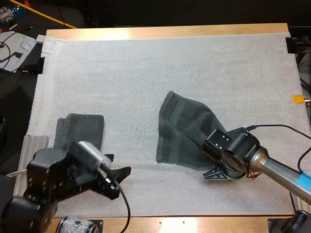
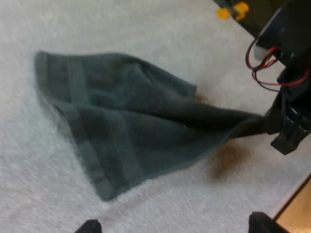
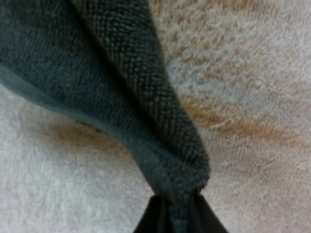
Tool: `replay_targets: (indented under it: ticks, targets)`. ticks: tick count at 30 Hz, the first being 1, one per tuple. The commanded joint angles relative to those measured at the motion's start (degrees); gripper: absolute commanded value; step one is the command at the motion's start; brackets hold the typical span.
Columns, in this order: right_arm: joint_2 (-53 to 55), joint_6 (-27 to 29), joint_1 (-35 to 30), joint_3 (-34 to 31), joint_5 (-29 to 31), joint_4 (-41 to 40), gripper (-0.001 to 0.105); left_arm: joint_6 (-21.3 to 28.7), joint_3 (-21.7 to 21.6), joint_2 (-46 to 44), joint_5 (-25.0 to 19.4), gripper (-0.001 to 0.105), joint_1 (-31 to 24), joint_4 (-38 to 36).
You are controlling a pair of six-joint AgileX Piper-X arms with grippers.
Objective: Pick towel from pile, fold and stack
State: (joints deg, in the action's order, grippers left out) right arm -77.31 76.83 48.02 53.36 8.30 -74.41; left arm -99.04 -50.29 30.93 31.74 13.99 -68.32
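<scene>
A dark grey-green towel point(image 1: 186, 130) lies partly spread on the white mat point(image 1: 146, 73), with one corner pulled up toward the front right. My right gripper point(image 1: 217, 174) is shut on that corner; close up, its fingers point(image 3: 150, 221) pinch the bunched towel point(image 3: 121, 92) from both sides. A folded towel point(image 1: 81, 129) lies flat at the mat's left side. My left gripper point(image 1: 116, 180) hovers in front of the folded towel, open and holding nothing. From the left wrist, the loose towel point(image 2: 131, 121) stretches toward the right gripper point(image 2: 286, 131), and my own fingertips point(image 2: 90, 226) stand wide apart.
The mat's far third is bare. The wooden table edge point(image 1: 170, 223) runs along the front, close to both grippers. A ribbed metal piece point(image 1: 35, 145) sits at the mat's left edge beside the folded towel.
</scene>
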Motion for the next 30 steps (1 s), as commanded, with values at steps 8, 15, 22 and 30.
replay_targets:
  ticks: [8, 15, 22, 30]
  targets:
    - [1.01, -2.29, 0.09, -1.14, 0.02, 3.26, 0.001, -0.06, 0.50, 15.35, 2.79, 0.059, 5.99, 4.01]
    - [1.24, -3.05, 0.07, -1.19, 0.38, 2.98, 0.000, -0.58, 0.43, 22.44, 3.10, 0.059, 6.73, 6.72]
    - [1.98, -3.84, 0.09, -1.30, 0.44, 3.80, 0.000, -2.16, 0.71, 34.29, 2.90, 0.059, 11.24, 13.09]
    - [2.34, -4.47, 0.12, -1.36, 0.43, 4.17, 0.000, -3.46, 0.54, 45.72, -1.44, 0.059, 13.51, 19.73]
